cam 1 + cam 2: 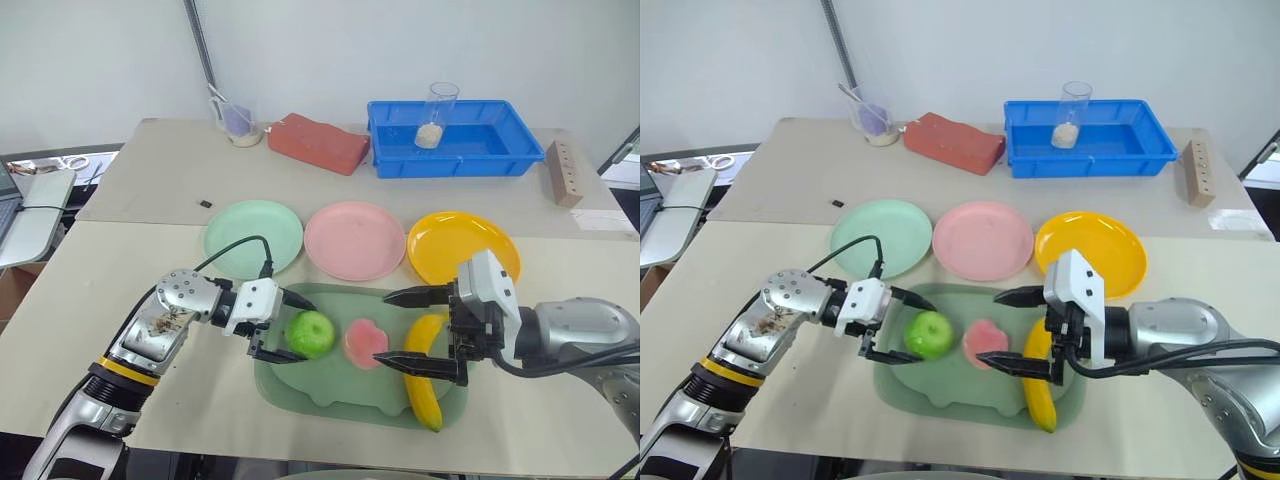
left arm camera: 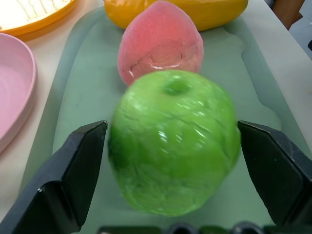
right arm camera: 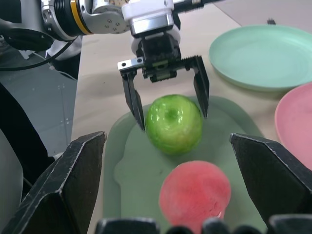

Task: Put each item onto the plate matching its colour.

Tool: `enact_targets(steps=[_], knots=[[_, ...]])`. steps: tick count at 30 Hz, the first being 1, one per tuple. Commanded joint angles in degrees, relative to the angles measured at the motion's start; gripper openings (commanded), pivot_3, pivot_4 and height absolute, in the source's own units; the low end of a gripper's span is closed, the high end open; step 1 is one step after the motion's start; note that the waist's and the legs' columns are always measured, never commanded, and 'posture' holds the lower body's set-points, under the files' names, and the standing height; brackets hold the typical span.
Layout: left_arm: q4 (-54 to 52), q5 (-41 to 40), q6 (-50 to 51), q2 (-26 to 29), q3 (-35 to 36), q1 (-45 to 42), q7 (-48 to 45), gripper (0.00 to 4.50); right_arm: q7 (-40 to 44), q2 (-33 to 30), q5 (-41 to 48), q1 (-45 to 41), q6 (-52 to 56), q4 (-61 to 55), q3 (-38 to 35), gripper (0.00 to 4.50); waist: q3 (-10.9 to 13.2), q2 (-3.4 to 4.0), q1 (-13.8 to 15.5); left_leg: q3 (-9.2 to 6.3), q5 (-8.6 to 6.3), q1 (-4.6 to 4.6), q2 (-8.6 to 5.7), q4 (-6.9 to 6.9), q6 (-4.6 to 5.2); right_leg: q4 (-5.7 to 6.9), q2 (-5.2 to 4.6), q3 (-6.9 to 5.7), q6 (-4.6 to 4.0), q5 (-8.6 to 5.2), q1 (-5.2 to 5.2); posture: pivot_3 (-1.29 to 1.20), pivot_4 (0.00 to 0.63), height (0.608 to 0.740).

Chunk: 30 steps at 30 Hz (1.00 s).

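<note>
On beige tabletop (image 1: 150,200): banana (image 1: 424,376) lengthwise near-to-far; left pincer (image 1: 285,326) open astride apple (image 1: 311,333), untouching; right pincer (image 1: 402,330) open.

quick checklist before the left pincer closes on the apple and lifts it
1. Left pincer straddles the green apple, a finger on either side: ok.
2. Fingers already pressing the apple: cannot tell; small gaps show in the left wrist view.
3. Mint green plate bare and ready: ok.
4. Pink fruit apart from the apple on the tray: ok.
5. Right pincer open above the banana, near the pink fruit, away from the apple: ok.
</note>
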Motion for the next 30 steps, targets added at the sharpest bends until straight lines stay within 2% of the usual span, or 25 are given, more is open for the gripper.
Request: enact_targets(steps=[1, 3, 6, 10, 13, 18, 25, 29, 30], knots=[[-2.6, -0.6, 0.9, 0.0, 1.0, 0.3, 1.0, 3.25, 0.5, 0.4, -1.1, 0.0, -1.9, -0.5, 0.1, 4.5, 0.0, 0.0, 0.0, 0.0, 0.0, 0.01, 0.0, 0.0, 0.0, 0.0, 0.0, 0.0, 0.0, 0.0, -0.01, 0.0, 0.15, 0.74], [-3.3, -0.5, 1.6, 0.4, 1.6, 0.8, 1.8, 2.76, 0.6, 0.8, -1.8, -0.3, -2.3, 0.1, 0.6, 4.5, 0.0, 0.0, 0.0, -0.01, 0.0, 0.01, 0.0, 0.0, 0.01, 0.0, 0.0, 0.0, 0.0, 0.0, 0.0, 0.0, 0.15, 0.74], [-2.2, -0.1, 3.2, 1.3, 2.9, 0.4, 3.3, 2.56, -0.1, 2.2, -2.4, -2.4, -2.4, 1.2, 1.8, 4.5, 0.0, -0.01, -0.1, -0.01, -0.02, 0.02, 0.0, 0.01, 0.03, 0.01, 0.0, 0.0, 0.01, -0.01, -0.01, 0.0, 0.15, 0.74], [2.4, -3.8, 11.4, -0.7, 9.5, -4.2, 10.4, 2.56, -7.2, 8.6, -3.0, -10.9, -1.0, 4.2, 4.0, 4.5, 0.0, -0.03, -0.3, -0.05, -0.02, 0.07, 0.02, 0.03, 0.03, 0.1, 0.05, -0.01, 0.12, -0.07, -0.03, 0.0, 0.15, 0.74], [9.9, -3.6, 15.7, -3.8, 16.4, -9.3, 22.1, 2.56, -12.5, 14.1, -6.0, -17.6, -0.6, 6.5, 7.1, 4.5, 0.0, -0.02, -0.3, -0.15, -0.01, 0.04, 0.06, 0.07, 0.04, 0.15, 0.15, -0.05, 0.23, -0.12, -0.05, 0.0, 0.15, 0.74], [22.0, 0.2, 14.5, -6.6, 21.5, -14.2, 35.4, 2.56, -16.7, 19.3, -12.9, -26.2, 0.0, 11.7, 13.6, 4.5, -0.2, 0.26, -0.1, -0.14, -0.08, 0.0, 0.04, 0.05, 0.15, 0.15, 0.15, -0.04, 0.11, -0.04, -0.02, 0.0, 0.15, 0.74], [34.6, 2.0, 7.6, -11.4, 21.7, -16.8, 39.1, 2.56, -16.4, 24.3, -16.1, -32.4, -0.2, 16.8, 16.3, 4.5, -0.2, 0.25, 0.5, -0.16, -0.07, -0.08, 0.04, 0.09, 0.15, 0.27, 0.18, -0.1, 0.02, 0.03, -0.05, 0.0, 0.15, 0.74], [35.7, 2.2, 5.7, -11.7, 22.0, -16.6, 38.9, 4.4, -15.1, 24.2, -16.7, -32.3, -0.1, 16.7, 16.1, 4.5, -0.2, 0.23, 0.5, -0.16, -0.07, -0.1, 0.05, 0.08, 0.14, 0.28, 0.19, -0.12, 0.01, 0.04, -0.02, 0.0, 0.15, 0.74], [35.0, 1.9, 5.9, -11.4, 22.3, -16.2, 38.6, 4.46, -14.9, 23.9, -16.7, -32.0, 0.1, 16.5, 15.8, 4.5, -0.2, 0.23, 0.4, -0.16, -0.07, -0.11, 0.05, 0.07, 0.14, 0.29, 0.19, -0.1, 0.01, 0.04, -0.01, 0.0, 0.15, 0.74]])
